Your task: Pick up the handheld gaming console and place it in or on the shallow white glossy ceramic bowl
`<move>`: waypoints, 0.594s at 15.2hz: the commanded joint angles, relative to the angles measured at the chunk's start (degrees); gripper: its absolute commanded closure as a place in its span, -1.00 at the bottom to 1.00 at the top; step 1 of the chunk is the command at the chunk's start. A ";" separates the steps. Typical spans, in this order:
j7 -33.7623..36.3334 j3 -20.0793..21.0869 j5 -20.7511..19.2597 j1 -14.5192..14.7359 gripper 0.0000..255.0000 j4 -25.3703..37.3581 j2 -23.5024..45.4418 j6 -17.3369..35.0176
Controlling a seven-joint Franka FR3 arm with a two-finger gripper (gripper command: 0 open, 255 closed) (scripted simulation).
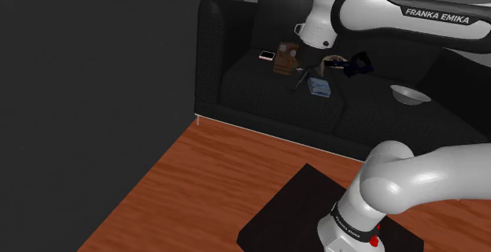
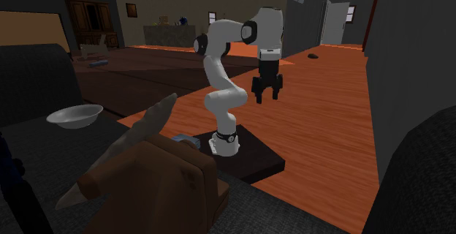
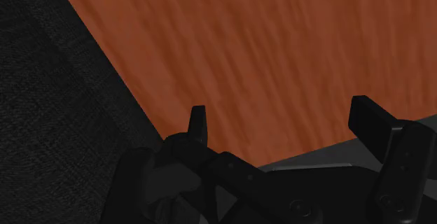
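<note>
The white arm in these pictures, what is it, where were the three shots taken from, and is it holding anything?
It is a robot arm on a black stand, ending in a black two-finger gripper. One camera looks over its shoulder, one faces it from the sofa, one sits on the hand. On the black sofa lie a white bowl, a small pale device, probably the console, a brown object and a blue object. The gripper is open, holding nothing, above the wood floor.
</note>
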 commanded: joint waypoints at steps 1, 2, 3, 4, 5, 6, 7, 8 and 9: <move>0.00 0.00 0.00 0.00 -1.00 0.00 0.00 0.00; 1.68 1.63 -2.03 -1.11 -1.00 0.60 2.59 0.21; 3.42 3.25 -4.13 -2.29 -1.00 1.24 5.19 0.31; 5.24 4.84 -6.31 -3.52 -1.00 1.91 7.81 0.31; 7.14 6.38 -8.59 -4.76 -1.00 2.62 10.44 0.18; 9.12 7.88 -10.93 -6.04 -1.00 3.37 13.09 -0.09; 11.16 9.33 -13.36 -7.33 -1.00 4.17 15.76 -0.50; 13.29 10.67 -15.88 -8.56 -1.00 5.02 18.46 -1.09; 15.47 11.95 -18.46 -9.79 -1.00 5.91 21.18 -1.85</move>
